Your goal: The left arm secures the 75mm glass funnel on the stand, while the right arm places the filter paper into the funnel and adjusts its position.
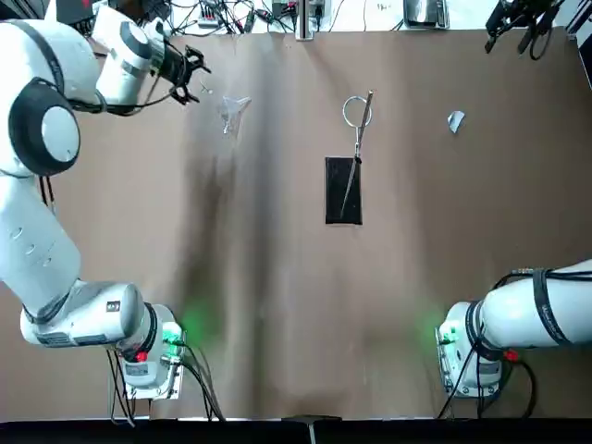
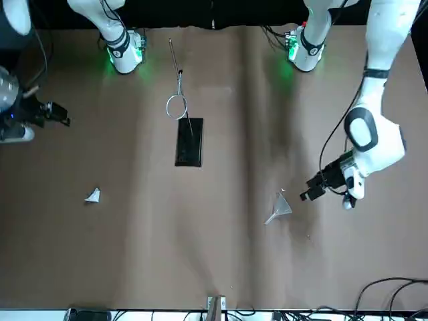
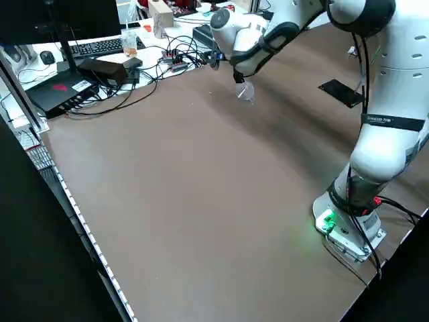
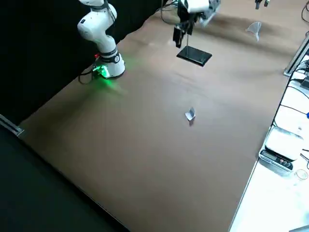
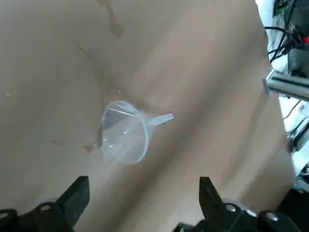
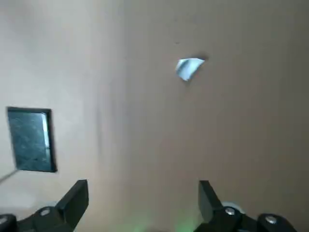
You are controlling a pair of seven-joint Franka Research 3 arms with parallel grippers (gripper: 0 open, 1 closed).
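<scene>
Left hand [image 1: 192, 78] hovers w/ fingers spread wide, empty, just beside the glass funnel [image 1: 234, 113], which lies on its side on the tabletop [image 1: 277, 296], well left of the stand [image 1: 344, 189]. Right hand [image 2: 52, 114], also agape, hangs near the filter paper [image 1: 455, 121], right of the stand.

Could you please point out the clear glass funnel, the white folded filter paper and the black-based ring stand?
Clear glass funnel [image 5: 126, 139], left wrist view, on its cone wall.
White folded filter paper [image 6: 189, 67], right wrist view, on its middle.
Black-based ring stand [image 1: 342, 190], top view, on its base plate.
</scene>
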